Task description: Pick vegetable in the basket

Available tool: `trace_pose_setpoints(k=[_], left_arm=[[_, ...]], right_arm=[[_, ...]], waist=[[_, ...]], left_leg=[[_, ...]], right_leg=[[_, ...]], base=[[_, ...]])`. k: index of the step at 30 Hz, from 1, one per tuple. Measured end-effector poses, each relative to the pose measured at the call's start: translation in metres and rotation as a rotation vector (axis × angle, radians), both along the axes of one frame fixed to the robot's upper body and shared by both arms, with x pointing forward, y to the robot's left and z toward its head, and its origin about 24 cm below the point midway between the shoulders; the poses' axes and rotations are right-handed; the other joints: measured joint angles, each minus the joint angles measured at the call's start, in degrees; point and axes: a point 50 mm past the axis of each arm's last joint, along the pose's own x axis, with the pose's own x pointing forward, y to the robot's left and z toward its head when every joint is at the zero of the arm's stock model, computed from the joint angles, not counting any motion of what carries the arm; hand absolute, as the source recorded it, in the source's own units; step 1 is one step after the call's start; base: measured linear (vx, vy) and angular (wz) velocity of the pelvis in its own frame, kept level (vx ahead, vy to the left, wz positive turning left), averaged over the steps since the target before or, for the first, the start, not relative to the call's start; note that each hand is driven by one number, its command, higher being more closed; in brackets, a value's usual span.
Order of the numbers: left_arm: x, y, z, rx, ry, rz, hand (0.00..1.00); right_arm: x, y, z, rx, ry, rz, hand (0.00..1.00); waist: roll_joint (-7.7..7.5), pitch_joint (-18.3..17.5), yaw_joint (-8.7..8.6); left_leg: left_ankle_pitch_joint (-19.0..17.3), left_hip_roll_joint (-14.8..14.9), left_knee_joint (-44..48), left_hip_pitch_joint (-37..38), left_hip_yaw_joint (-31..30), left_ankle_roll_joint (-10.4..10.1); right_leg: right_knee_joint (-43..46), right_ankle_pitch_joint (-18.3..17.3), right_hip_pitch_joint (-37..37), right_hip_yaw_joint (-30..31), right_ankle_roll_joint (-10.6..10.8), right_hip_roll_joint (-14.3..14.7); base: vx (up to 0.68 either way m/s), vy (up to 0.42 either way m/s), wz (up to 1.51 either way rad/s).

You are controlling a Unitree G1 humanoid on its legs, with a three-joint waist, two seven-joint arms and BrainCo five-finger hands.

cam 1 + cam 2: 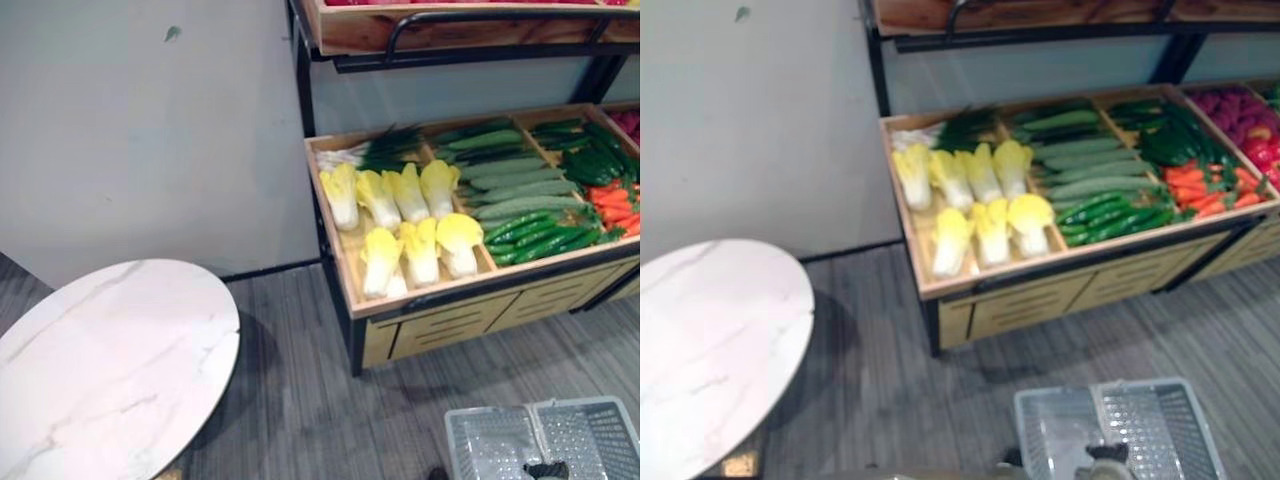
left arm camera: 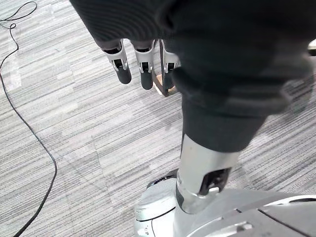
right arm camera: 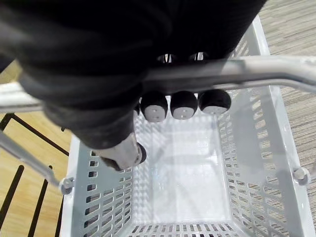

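Observation:
A grey plastic basket (image 1: 492, 445) hangs low at the right, over the carpet, with nothing inside it (image 3: 180, 173). My right hand (image 3: 183, 104) is shut on its grey handle (image 3: 276, 66), fingers curled round the bar. Ahead stands a wooden produce stand (image 1: 440, 300). It holds yellow-white cabbages (image 1: 400, 225), long cucumbers (image 1: 515, 180), small green pods (image 1: 540, 235), carrots (image 1: 612, 205) and green onions (image 1: 375, 150). My left hand (image 2: 143, 64) hangs by my side over the carpet, fingers straight and holding nothing.
A round white marble table (image 1: 100, 370) stands at the lower left, near a grey wall (image 1: 150, 130). An upper wooden shelf (image 1: 450, 30) overhangs the back of the stand. Red and purple produce (image 1: 1240, 115) fills a bin at the far right.

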Motion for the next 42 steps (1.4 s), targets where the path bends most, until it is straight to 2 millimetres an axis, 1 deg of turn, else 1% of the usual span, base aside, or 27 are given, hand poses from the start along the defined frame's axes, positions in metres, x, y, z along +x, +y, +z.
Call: trace_pose_setpoints(k=[3,5,8,10,11,13,14,15,16,17,18,19,20,21,22,23,24,31,33,35,36,37,38,39,40,41,42], left_arm=[[0.0,0.0,0.0,0.0,0.002,0.001,0.0],[-0.001,0.002,0.0,0.005,0.004,0.002,0.0],[0.0,0.004,0.001,0.012,0.005,0.008,0.0],[-0.001,0.004,0.001,0.012,0.009,0.009,0.0],[0.0,0.005,0.001,0.016,0.009,0.005,0.0],[0.0,0.003,0.001,0.012,0.012,0.004,0.0],[0.0,0.001,0.0,0.009,0.014,0.0,0.0],[0.0,0.001,0.0,0.008,0.014,-0.002,0.0],[0.0,-0.001,0.0,0.003,0.014,-0.001,0.0],[-0.003,-0.005,-0.001,-0.007,0.021,0.002,0.0],[-0.004,-0.007,-0.002,-0.012,0.023,0.004,0.0],[-0.006,-0.009,-0.002,-0.018,0.026,0.006,0.0],[-0.008,-0.012,-0.003,-0.024,0.031,0.009,0.0],[-0.01,-0.016,-0.003,-0.034,0.035,0.012,0.0],[-0.012,-0.017,-0.004,-0.037,0.039,0.015,0.0],[-0.013,-0.021,-0.004,-0.045,0.04,0.015,0.0],[-0.008,-0.021,-0.004,-0.043,0.018,0.008,0.0],[-0.002,-0.029,-0.005,-0.066,0.006,-0.043,0.0],[0.0,-0.029,-0.005,-0.067,0.001,-0.049,0.0],[0.002,-0.028,-0.005,-0.063,-0.001,-0.064,0.0],[0.001,-0.025,-0.004,-0.055,0.001,-0.073,0.0],[0.001,-0.015,-0.002,-0.026,0.003,-0.1,0.0],[0.002,-0.012,-0.001,-0.019,-0.002,-0.101,0.0],[0.003,-0.012,-0.001,-0.017,-0.013,-0.101,0.0],[0.005,-0.014,-0.001,-0.022,-0.019,-0.1,0.0],[0.012,-0.016,0.0,-0.029,-0.06,-0.068,0.0],[0.015,-0.016,0.0,-0.029,-0.074,-0.058,0.0]], right_arm=[[0.004,-0.001,0.002,-0.009,-0.016,0.007,1.0],[0.006,-0.001,0.003,-0.017,-0.022,0.015,1.0],[0.009,-0.001,0.005,-0.023,-0.04,0.024,1.0],[0.008,-0.002,0.006,-0.031,-0.05,0.032,1.0],[0.01,0.0,0.006,-0.026,-0.054,0.042,1.0],[0.011,-0.003,0.008,-0.035,-0.055,0.045,1.0],[0.01,-0.005,0.008,-0.041,-0.054,0.046,1.0],[0.011,-0.006,0.009,-0.043,-0.053,0.046,1.0],[0.011,-0.006,0.009,-0.046,-0.053,0.05,1.0],[0.013,-0.008,0.01,-0.057,-0.053,0.059,1.0],[0.014,-0.01,0.012,-0.064,-0.055,0.061,1.0],[0.015,-0.012,0.013,-0.069,-0.058,0.064,1.0],[0.016,-0.013,0.014,-0.078,-0.058,0.076,1.0],[0.015,-0.016,0.016,-0.093,-0.06,0.08,1.0],[0.015,-0.013,0.015,-0.089,-0.056,0.082,1.0],[0.016,-0.009,0.014,-0.085,-0.053,0.1,1.0],[0.022,-0.003,0.014,-0.077,-0.066,0.117,1.0],[0.045,0.001,0.02,-0.096,-0.101,0.18,1.0],[0.048,0.0,0.021,-0.103,-0.105,0.185,1.0],[0.061,-0.003,0.029,-0.122,-0.151,0.2,1.0],[0.062,-0.003,0.029,-0.122,-0.157,0.198,1.0],[0.061,0.002,0.027,-0.106,-0.156,0.191,1.0],[0.06,0.004,0.026,-0.098,-0.157,0.183,1.0],[0.054,0.005,0.022,-0.086,-0.147,0.158,1.0],[0.054,0.006,0.022,-0.081,-0.147,0.154,1.0],[0.055,0.008,0.021,-0.073,-0.146,0.149,1.0],[0.054,0.008,0.021,-0.073,-0.141,0.146,1.0]], waist=[[0.41,0.3,-0.11],[0.67,0.5,-0.2],[1.03,1.34,-0.36],[2.14,1.65,-0.53],[1.52,2.43,-0.54],[1.75,3.24,0.11],[2.09,3.87,0.15],[1.67,4.34,0.18],[1.77,4.67,0.33],[2.13,4.76,0.54],[2.39,4.9,0.57],[2.78,5.11,0.69],[3.32,5.23,1.14],[4.61,5.12,1.49],[4.95,5.11,2.58],[4.78,5.09,2.38],[3.31,5.55,1.92],[2.91,5.64,2.67],[2.91,5.57,3.38],[3.11,5.44,3.88],[2.94,5.36,3.92],[0.74,5.5,3.68],[0.07,5.72,3.61],[0.27,5.85,3.31],[0.52,5.7,3.15],[0.75,5.83,3.16],[1.03,6.0,3.21]], left_leg=[[-0.02,0.08,0.03,-0.14,-0.03,-0.03],[-0.22,0.44,0.47,-0.29,-0.07,-0.28],[-3.6,1.92,6.78,-2.38,-0.53,-0.73],[-6.3,3.71,13.39,-4.58,-1.32,-0.84],[-6.12,3.79,20.5,-7.66,-1.39,-0.54],[-4.53,4.24,30.24,-11.65,-1.91,0.64],[-2.78,4.24,33.78,-12.93,-3.46,-0.09],[-1.67,4.18,35.84,-13.89,-4.27,-0.81],[-1.54,3.73,39.46,-16.46,-5.34,-1.87],[-4.4,2.4,36.5,-16.72,-4.7,-1.69],[-5.26,1.84,34.46,-17.02,-4.55,-1.38],[-5.61,0.86,30.43,-17.25,-3.88,-1.24],[-4.74,-0.17,23.18,-16.99,-2.71,-0.12],[-4.14,-0.4,17.52,-16.67,-2.77,0.58],[-2.07,-1.18,16.67,-15.06,-2.24,3.25],[-2.3,-1.69,16.21,-14.87,-2.01,3.15],[-3.55,-3.17,17.14,-14.34,-1.87,4.09],[-9.65,-3.82,24.28,-15.65,-0.78,4.77],[-11.17,-3.86,23.79,-14.85,0.1,4.71],[-10.33,-4.04,19.86,-11.64,1.11,5.94],[-10.17,-4.46,19.15,-10.2,1.59,6.13],[-10.25,-5.97,17.81,-7.25,1.24,6.42],[-10.37,-6.17,17.17,-5.9,1.07,6.62],[-10.59,-5.59,15.73,-3.85,0.43,7.0],[-10.61,-5.2,15.41,-3.47,0.0,7.04],[-10.59,-3.95,14.39,-2.34,-0.33,7.02],[-10.58,-3.29,14.07,-1.86,-0.42,7.02]], right_leg=[[0.71,-0.27,-0.28,-0.11,0.01,0.0],[3.05,-1.86,-1.23,-0.05,-0.13,-0.06],[7.88,-5.78,-2.38,-0.13,-0.23,0.0],[8.98,-7.8,-2.46,0.11,-0.4,1.24],[8.82,-7.92,-1.82,0.4,-0.54,0.96],[8.44,-7.95,-0.68,1.17,-0.66,0.97],[7.7,-7.98,0.57,1.61,-0.81,1.18],[7.24,-8.0,1.15,2.16,-0.95,1.35],[6.04,-7.73,2.19,3.06,-1.65,0.94],[5.47,-7.92,2.31,3.96,-1.4,0.64],[5.14,-7.92,2.34,4.28,-1.4,0.55],[4.66,-7.93,2.43,4.84,-1.38,0.63],[4.39,-7.95,2.37,5.53,-1.32,0.95],[4.3,-7.98,2.44,5.72,-1.22,1.81],[3.54,-7.93,3.48,7.26,-0.69,1.88],[3.55,-7.81,3.89,7.34,-0.5,1.6],[4.39,-8.09,4.08,7.93,-0.74,0.34],[2.98,-9.07,4.75,11.19,0.91,-0.2],[6.88,-9.49,2.55,12.63,1.57,-0.53],[23.57,-9.47,-6.23,15.16,1.53,-0.72],[28.69,-9.37,-8.36,15.75,1.43,-1.27],[37.67,-7.92,-11.39,16.77,1.29,-2.96],[40.25,-6.71,-11.87,16.83,1.29,-3.5],[44.61,-4.55,-13.16,16.16,1.32,-3.78],[45.53,-5.58,-13.51,14.91,0.74,-4.02],[45.67,-12.41,-14.92,10.86,-1.16,-3.87],[44.77,-14.25,-15.56,9.31,-2.08,-3.31]], base=[[0.01,0.006,0.03],[0.0,-0.005,0.02],[0.01,-0.03,0.02],[0.03,-0.073,0.09],[0.02,-0.078,0.01],[0.03,-0.084,-0.12],[0.05,-0.059,-0.07],[0.06,-0.026,-0.04],[0.04,0.027,-0.18],[0.03,0.05,-0.21],[0.02,0.107,-0.27],[0.03,0.143,-0.31],[0.05,0.206,-0.36],[0.09,0.224,-0.52],[0.07,0.152,-0.32],[0.22,0.148,-0.12],[0.2,0.099,0.1],[0.18,0.069,-0.14],[0.2,0.058,-0.37],[0.18,0.077,-0.41],[0.22,0.088,-0.08],[0.23,0.032,0.13],[0.28,-0.017,0.2],[0.24,-0.048,0.19],[0.22,-0.072,0.22],[0.17,-0.066,0.17],[0.2,-0.121,0.07]])
